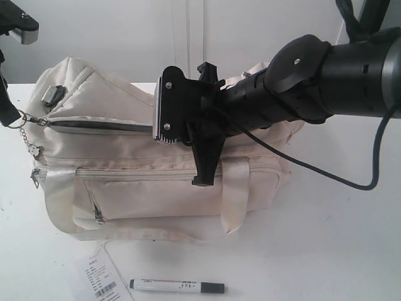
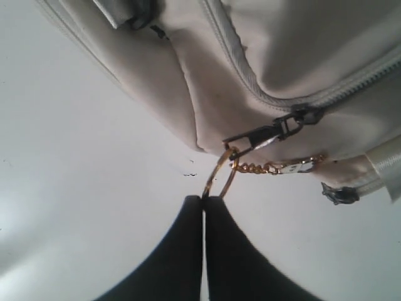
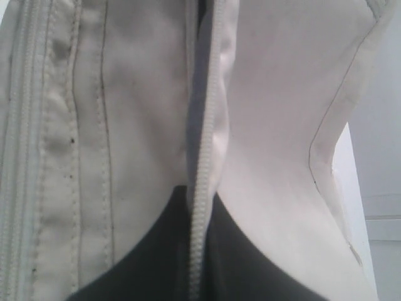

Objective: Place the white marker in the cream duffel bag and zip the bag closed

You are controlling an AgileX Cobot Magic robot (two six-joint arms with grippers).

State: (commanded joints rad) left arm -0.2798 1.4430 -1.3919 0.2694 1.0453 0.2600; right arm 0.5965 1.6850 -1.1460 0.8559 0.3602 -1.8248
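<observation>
My left gripper (image 2: 204,199) was clenched on the gold ring (image 2: 219,177) that hung from the black zipper pull (image 2: 269,132) at the left end of the cream duffel bag (image 1: 125,188); my right gripper (image 3: 199,195) had reached across the top of the bag and was pinched tight on the zipper tape (image 3: 204,125) along its mouth. The white marker (image 1: 177,287) lay flat on the table (image 1: 326,251) at the near edge, just right of a paper tag (image 1: 100,279) and well apart from both my grippers; nothing had gone into the bag.

I judged the step in hand to be working the top zipper, one side pulling the slider while the other braced the fabric; a dark slit showed along the left of the zipper line, but my right arm covered the rest, so I could not tell how far the mouth stood open.

The next move called for a steady pull on the ring along the curve of the zipper; after that, one gripper had to let go and fetch the marker.

Room was tight on the left, where the bag's end sat close to the table's edge; the right side and the near strip of table lay open; the strap handles (image 1: 235,194) drooped over the near face and could snag a low approach.
</observation>
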